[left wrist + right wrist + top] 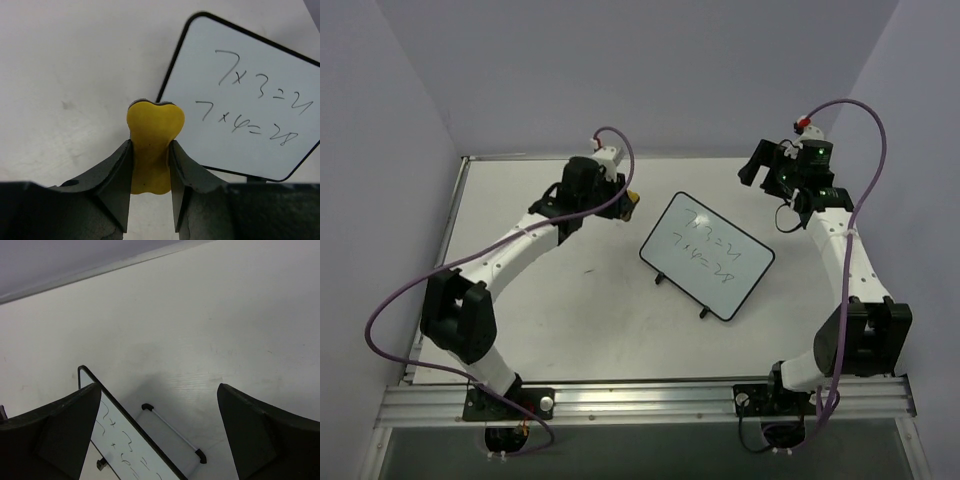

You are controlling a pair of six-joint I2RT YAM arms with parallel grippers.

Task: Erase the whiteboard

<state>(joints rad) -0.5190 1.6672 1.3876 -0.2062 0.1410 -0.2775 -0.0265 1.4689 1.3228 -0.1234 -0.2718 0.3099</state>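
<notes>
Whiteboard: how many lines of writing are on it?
2: the first sum across the top half of the whiteboard, the second sum directly beneath; neither is hidden.

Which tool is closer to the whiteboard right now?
Left. The left tool, shut on the eraser, sits just left of the whiteboard; the right tool, open, hangs beyond its far right corner, with a wider gap.

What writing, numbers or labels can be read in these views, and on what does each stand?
"7x3=21": handwritten, upper line on the whiteboard.
"7x4=28": handwritten, lower line on the same board.
Right wrist view: the board's strokes are only partly in frame and unreadable.
The yellow eraser shows no marking.
</notes>
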